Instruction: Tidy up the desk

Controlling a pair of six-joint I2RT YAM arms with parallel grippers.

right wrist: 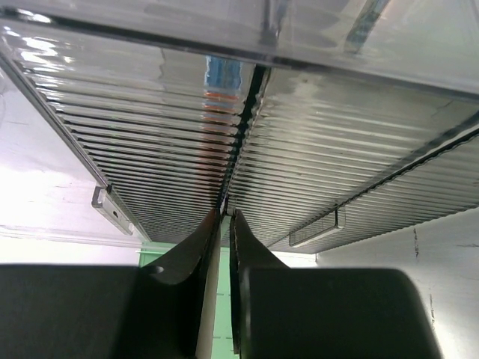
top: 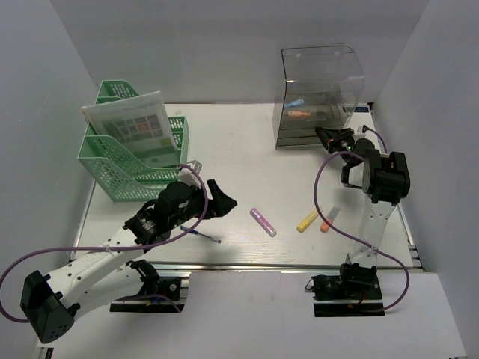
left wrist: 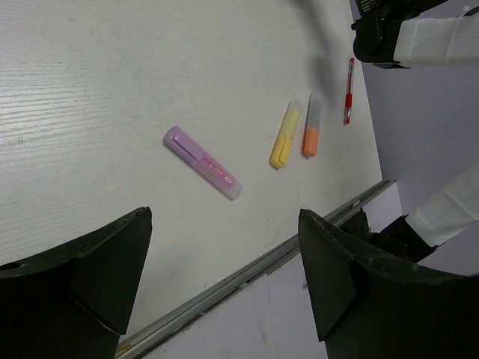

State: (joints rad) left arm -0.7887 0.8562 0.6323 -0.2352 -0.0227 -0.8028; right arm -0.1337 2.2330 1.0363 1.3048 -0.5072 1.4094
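Clouding contents (right wrist: 222,78); organizer (right wrist: 322,172) at right gripper (right wrist: 225,215)

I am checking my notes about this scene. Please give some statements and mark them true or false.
1. The purple highlighter lies on the desk. True.
2. The left gripper holds the blue pen. False: its jaws stand open and empty; the pen lies on the desk.
3. The green mesh file rack holds papers. True.
4. The orange highlighter is inside the clear drawer box. False: it lies on the desk beside the yellow highlighter.
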